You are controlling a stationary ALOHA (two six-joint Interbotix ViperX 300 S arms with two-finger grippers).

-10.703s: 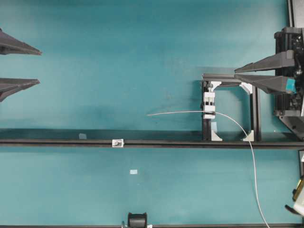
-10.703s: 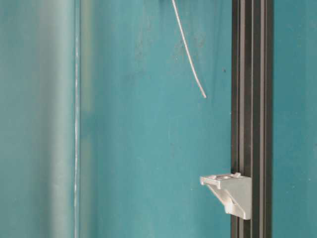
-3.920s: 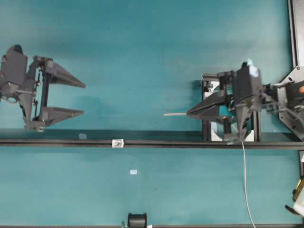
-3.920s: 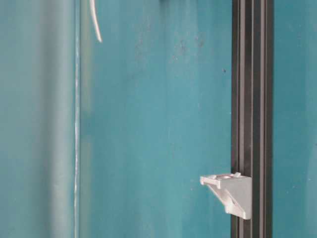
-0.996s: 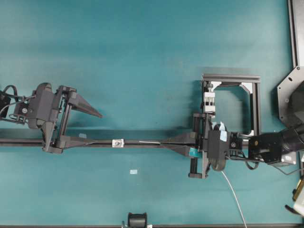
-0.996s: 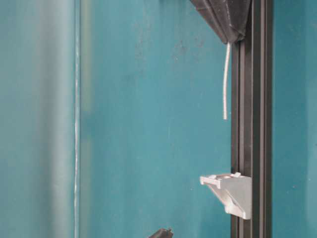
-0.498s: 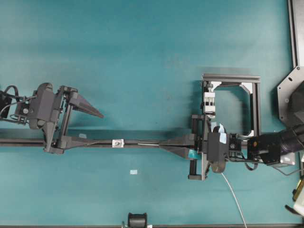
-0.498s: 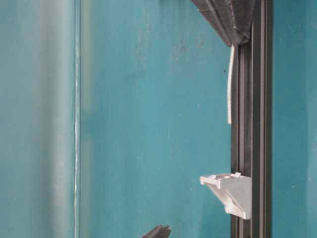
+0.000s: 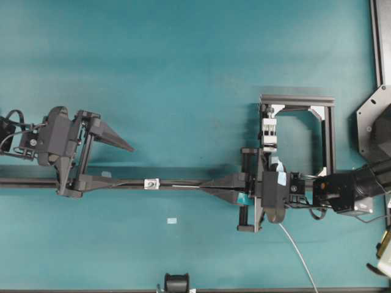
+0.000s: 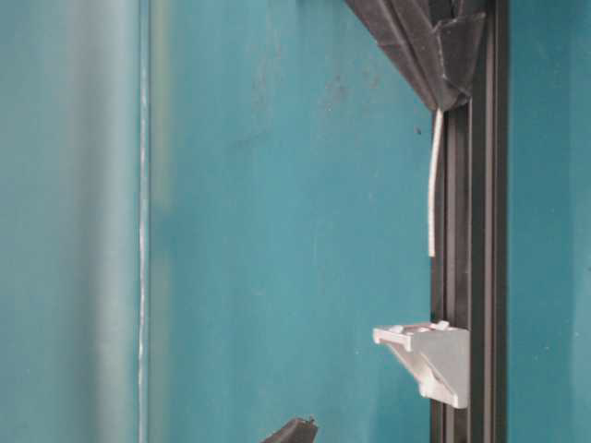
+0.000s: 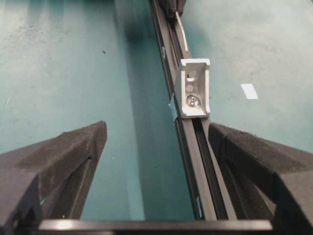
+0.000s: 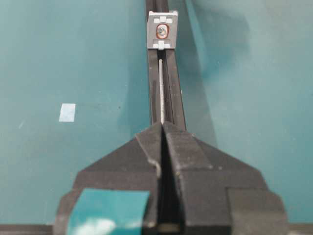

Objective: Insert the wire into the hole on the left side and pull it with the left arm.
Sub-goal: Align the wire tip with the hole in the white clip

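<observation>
Pinching wire, right pincer level along rail; left pincer agape.

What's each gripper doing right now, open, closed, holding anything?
Left gripper: open, empty, one finger over the black rail, the other behind it.
Right gripper: shut on the wire, tip short of the white block.

In the overhead view, the small bracket block sits on the long rail that crosses the table. To the right of the block, along the rail, lies the wire, its tip short of the block, pinched in the right gripper. Left of the block, the left gripper has one finger over the rail, the other behind it. Well right of the block and behind the rail stands a frame.
</observation>
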